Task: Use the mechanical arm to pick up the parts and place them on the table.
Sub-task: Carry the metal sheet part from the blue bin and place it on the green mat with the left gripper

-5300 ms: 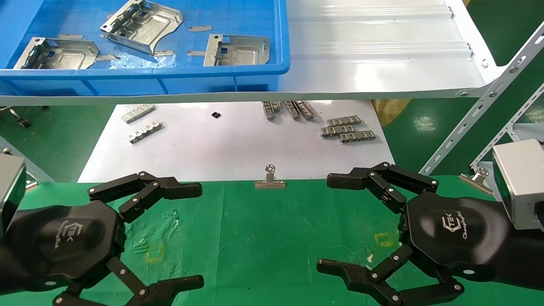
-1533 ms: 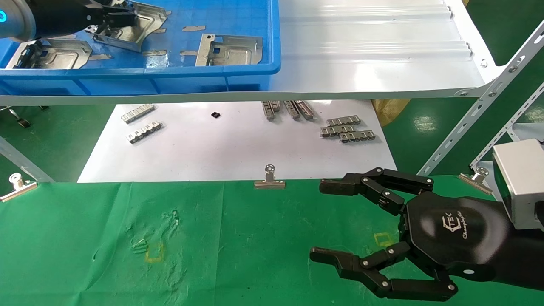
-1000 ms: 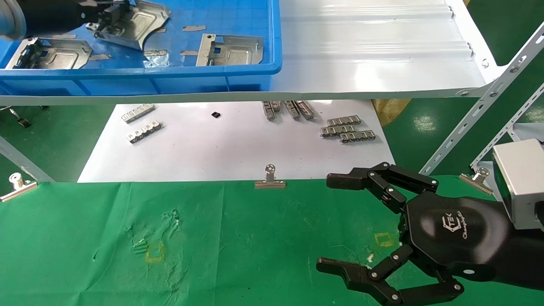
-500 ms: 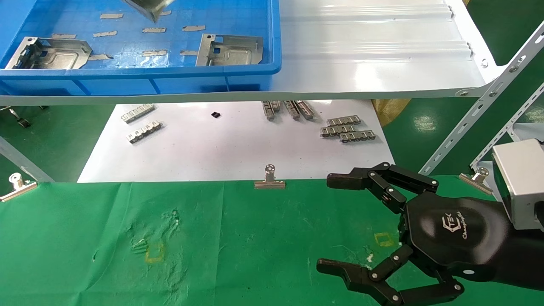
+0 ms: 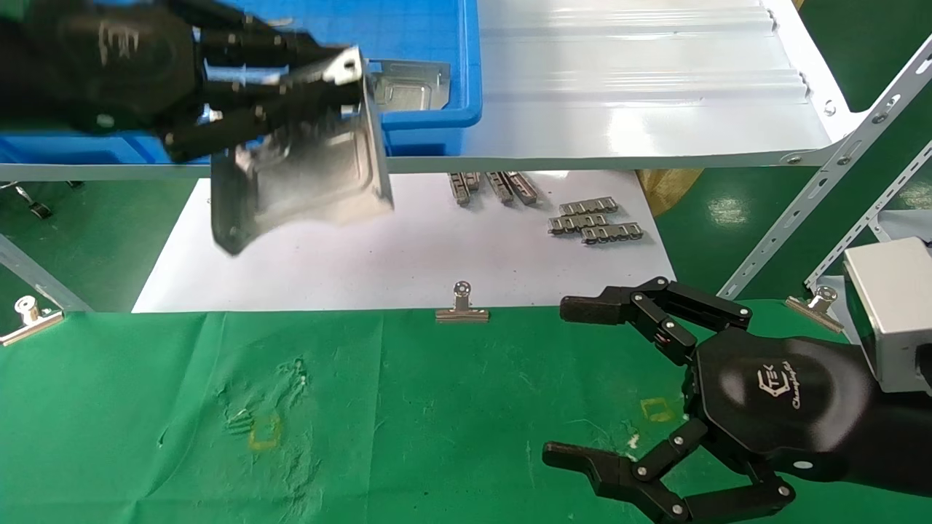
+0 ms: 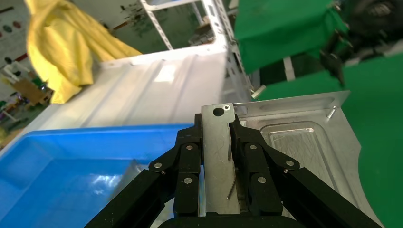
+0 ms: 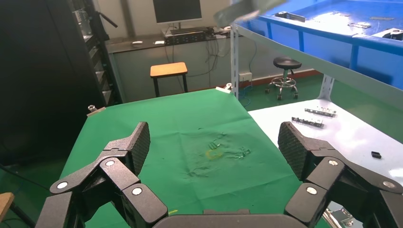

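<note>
My left gripper (image 5: 324,84) is shut on a silvery stamped plate (image 5: 298,171) and holds it in the air in front of the blue bin (image 5: 437,44), above the white sheet. In the left wrist view the fingers (image 6: 187,156) clamp the plate's flange (image 6: 216,142), and the embossed plate (image 6: 299,142) hangs beyond. Another plate (image 5: 411,84) lies in the bin. The green cloth table (image 5: 437,407) lies below. My right gripper (image 5: 568,382) is open and empty over the table's right side; it also shows in the right wrist view (image 7: 214,142).
Small toothed strips (image 5: 597,222) lie on the lower white sheet (image 5: 364,262). Binder clips (image 5: 461,306) sit along the table's far edge. Yellow square marks (image 5: 264,433) show on the cloth. A glossy white shelf (image 5: 641,87) and slotted metal struts (image 5: 837,167) stand at the right.
My left gripper has lifted the plate out of the bin and brought it forward over the bin's front edge. The right arm has not moved.
</note>
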Tool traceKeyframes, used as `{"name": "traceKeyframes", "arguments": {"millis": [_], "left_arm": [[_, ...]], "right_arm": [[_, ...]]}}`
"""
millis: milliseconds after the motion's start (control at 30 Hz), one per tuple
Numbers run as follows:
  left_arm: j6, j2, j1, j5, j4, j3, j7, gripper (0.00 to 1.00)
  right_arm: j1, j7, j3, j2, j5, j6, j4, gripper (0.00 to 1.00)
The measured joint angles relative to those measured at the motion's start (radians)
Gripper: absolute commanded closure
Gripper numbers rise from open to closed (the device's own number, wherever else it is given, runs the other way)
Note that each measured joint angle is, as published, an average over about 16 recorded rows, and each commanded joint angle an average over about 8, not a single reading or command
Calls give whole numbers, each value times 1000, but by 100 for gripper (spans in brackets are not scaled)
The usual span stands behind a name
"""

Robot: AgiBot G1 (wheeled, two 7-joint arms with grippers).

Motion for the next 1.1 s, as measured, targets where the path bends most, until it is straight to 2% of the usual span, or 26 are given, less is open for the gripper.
{"name": "traceKeyframes", "arguments": {"millis": [233, 400, 733, 1000, 1100], "left_arm": [[-5, -123, 172, -155, -232, 100, 61, 100], [-24, -176, 274, -202, -277, 167, 183, 100], [-99, -151, 405, -157, -86, 234, 510, 100], [-126, -90, 439, -111, 90, 254, 674, 99], [-121, -70, 435, -93, 138, 264, 712, 63]], "right_arm": [[0, 0, 0, 0, 0, 0, 0, 0], [0, 0, 0, 0, 0, 0, 0, 0], [0, 0, 0, 0, 0, 0, 0, 0], [0, 0, 0, 0, 0, 0, 0, 0], [0, 0, 0, 0, 0, 0, 0, 0]]}}
